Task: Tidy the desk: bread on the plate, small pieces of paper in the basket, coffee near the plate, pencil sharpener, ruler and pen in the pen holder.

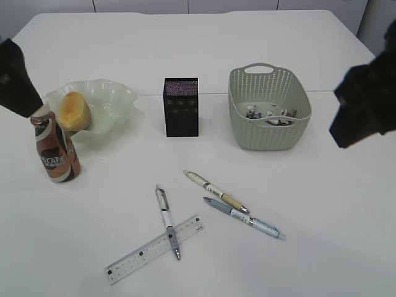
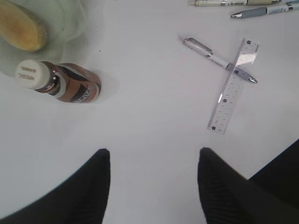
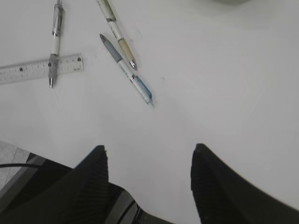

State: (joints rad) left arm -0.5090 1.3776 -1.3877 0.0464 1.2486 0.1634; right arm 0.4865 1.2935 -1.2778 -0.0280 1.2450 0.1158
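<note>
The bread [image 1: 74, 110] lies on the pale green plate [image 1: 124, 96], and the coffee [image 1: 55, 148] stands right in front of them. The black pen holder [image 1: 181, 106] stands mid-desk. The basket [image 1: 269, 133] holds small pieces of paper [image 1: 266, 113]. A white pen [image 1: 167, 221] lies across the ruler [image 1: 154, 249]; a cream pen [image 1: 215, 191] and a blue-grey pen [image 1: 244, 218] lie beside them. No pencil sharpener is in view. My left gripper [image 2: 153, 151] hangs open over bare desk near the coffee [image 2: 60, 81]. My right gripper [image 3: 148, 148] is open and empty, right of the pens.
The white desk [image 1: 309, 204] stretches between the things. My left arm [image 1: 15, 77] hangs dark above the plate's left side. My right arm [image 1: 365, 105] hovers right of the basket. The desk's near edge shows at the lower left of the right wrist view.
</note>
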